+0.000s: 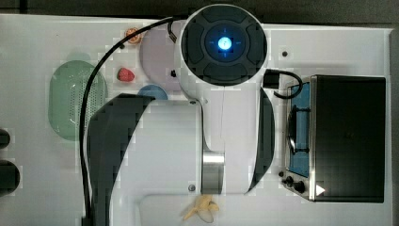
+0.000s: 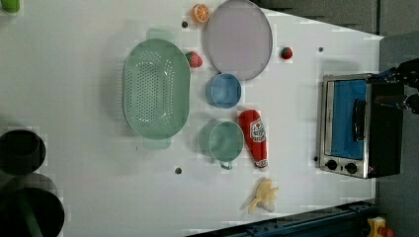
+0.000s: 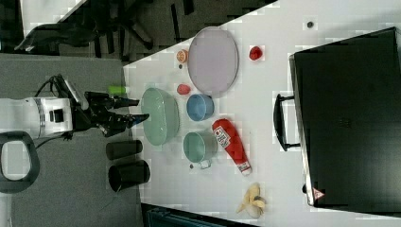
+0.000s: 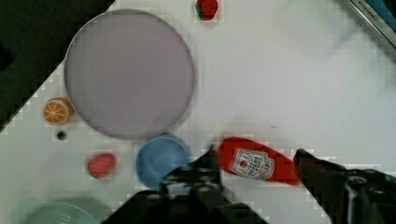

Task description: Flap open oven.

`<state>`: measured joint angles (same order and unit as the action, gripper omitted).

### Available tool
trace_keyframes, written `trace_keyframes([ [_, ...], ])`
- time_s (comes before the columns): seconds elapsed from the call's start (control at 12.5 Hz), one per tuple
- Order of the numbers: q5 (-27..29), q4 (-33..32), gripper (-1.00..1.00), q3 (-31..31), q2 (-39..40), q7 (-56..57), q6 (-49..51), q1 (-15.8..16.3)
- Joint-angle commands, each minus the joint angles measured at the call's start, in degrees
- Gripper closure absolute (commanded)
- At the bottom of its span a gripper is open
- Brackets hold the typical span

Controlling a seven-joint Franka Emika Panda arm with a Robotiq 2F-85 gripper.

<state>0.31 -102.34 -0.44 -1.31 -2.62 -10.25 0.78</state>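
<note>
The oven (image 2: 359, 126) stands shut at the far edge of the counter (image 2: 74, 89), well apart from the gripper (image 3: 127, 109), its blue glass door upright with the metal handle (image 3: 280, 122) standing clear of the front. The gripper hangs high above the counter with its jaws apart and nothing between them; in the wrist view the ketchup bottle (image 4: 259, 163) lies far below the gap, not held.

To do the step well, I judge the gripper should travel toward the oven, come down in front of the door, hook or close on the handle near its middle, and pull outward and down along the door's hinge arc rather than straight back, so the light oven does not slide.

The right view shows the handle's loop standing off the door and the gripper's spread fingers (image 3: 135, 118). The left view shows the glass face and the knobs (image 2: 341, 166), along with the colander (image 2: 155, 89), and the blue bowl (image 2: 223, 90) and green cup (image 2: 223, 141) that the arm partly or wholly masks in the top view.
</note>
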Motion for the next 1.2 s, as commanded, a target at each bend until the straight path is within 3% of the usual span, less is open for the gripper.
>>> trace_keyframes([
  [0.08, -1.8, -7.0, -0.59, -0.8, -16.6, 3.7, 11.5, -1.7],
  [0.24, -1.8, -7.0, -0.99, -0.8, -16.6, 3.7, 11.5, -1.7],
  [0.48, -1.8, -7.0, -1.00, -0.8, -16.6, 3.7, 11.5, -1.7],
  [0.56, -1.8, -7.0, -0.89, -0.8, -16.6, 3.7, 11.5, -1.7],
  [1.04, -1.8, -8.2, 0.56, -1.3, -16.5, 3.9, 11.4, -1.8],
  [1.2, -1.9, -9.9, 0.65, -2.2, -16.0, 4.9, 11.3, -2.0],
])
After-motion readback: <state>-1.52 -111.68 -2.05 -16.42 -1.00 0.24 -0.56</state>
